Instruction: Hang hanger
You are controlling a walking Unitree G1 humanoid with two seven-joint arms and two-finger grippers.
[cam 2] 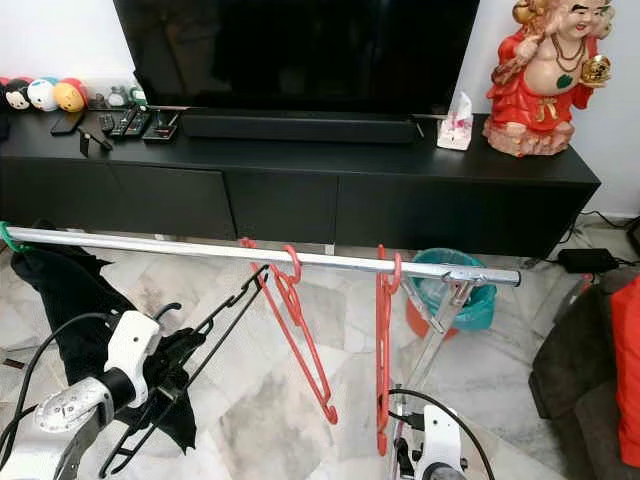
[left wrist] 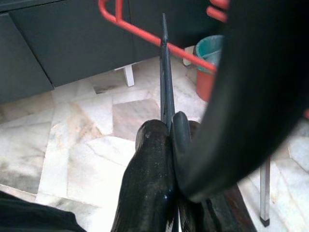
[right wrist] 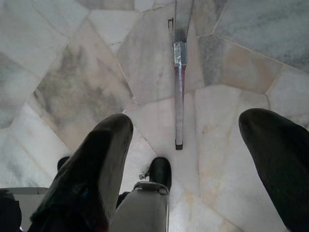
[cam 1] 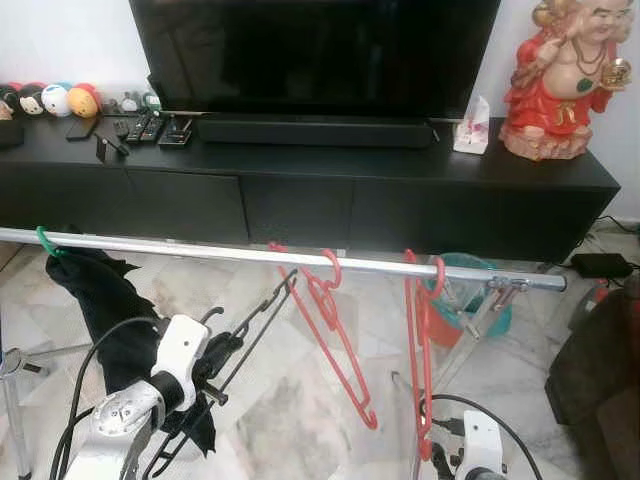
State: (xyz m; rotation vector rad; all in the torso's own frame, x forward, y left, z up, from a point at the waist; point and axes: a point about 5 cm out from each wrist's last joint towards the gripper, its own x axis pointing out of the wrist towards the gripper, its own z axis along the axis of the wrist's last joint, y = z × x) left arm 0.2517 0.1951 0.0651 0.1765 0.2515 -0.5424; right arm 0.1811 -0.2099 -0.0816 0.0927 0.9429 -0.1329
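Note:
A black hanger [cam 1: 252, 322] sits tilted in my left gripper [cam 1: 218, 362], below and in front of the silver rail [cam 1: 200, 249]. Its top points up toward the rail, just short of it. In the left wrist view the fingers [left wrist: 149, 159] are shut on the hanger's thin edge [left wrist: 166, 82]. Two red hangers [cam 1: 338, 345] [cam 1: 420, 350] hang from the rail to the right. At the rail's left end a black garment [cam 1: 95, 300] hangs on a green hook [cam 1: 44, 240]. My right gripper [right wrist: 188, 121] is open and points down at the marble floor, with nothing between its fingers.
Behind the rail stands a long black TV console [cam 1: 300, 200] with a TV [cam 1: 310, 50], remotes [cam 1: 150, 128], a tissue box [cam 1: 472, 128] and a red statue [cam 1: 560, 80]. A teal bin [cam 1: 470, 295] stands by the rack's right leg [right wrist: 179, 87]. A dark sofa stands at the right.

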